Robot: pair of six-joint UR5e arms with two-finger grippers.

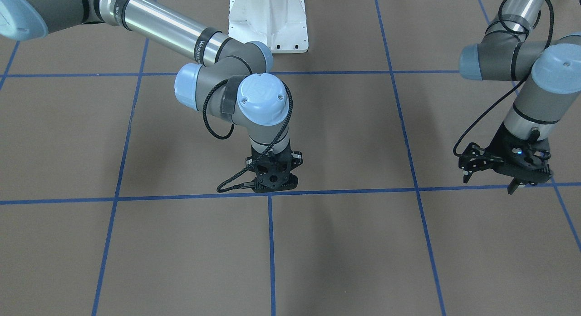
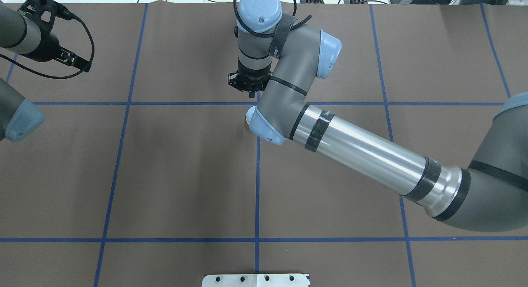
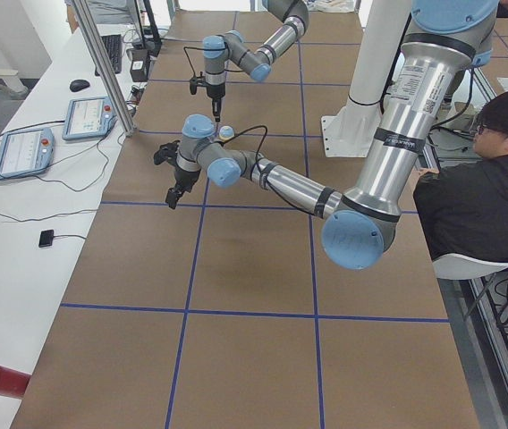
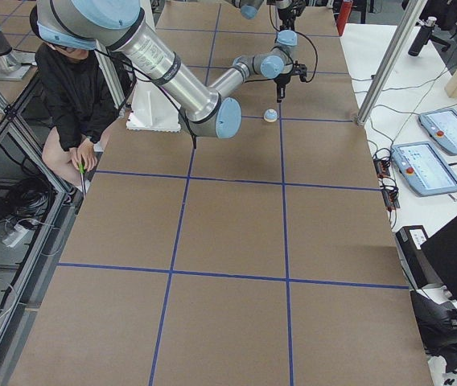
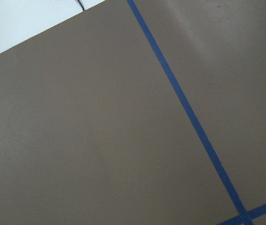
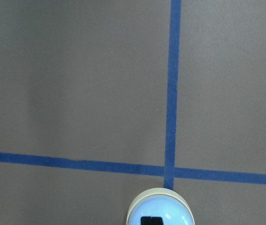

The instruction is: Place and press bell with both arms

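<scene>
As the bell (image 6: 169, 210) sits upright | dome up (axis vertical)

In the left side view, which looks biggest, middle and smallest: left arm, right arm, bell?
Largest: left arm, but it is nearest the camera.
Next: right arm, far away, so their true sizes may match.
Smallest: bell.

table (image 2: 185, 175): brown | tape grid (image 2: 123, 240): blue | side bench (image 3: 12, 286): white, possibly laminate
</scene>
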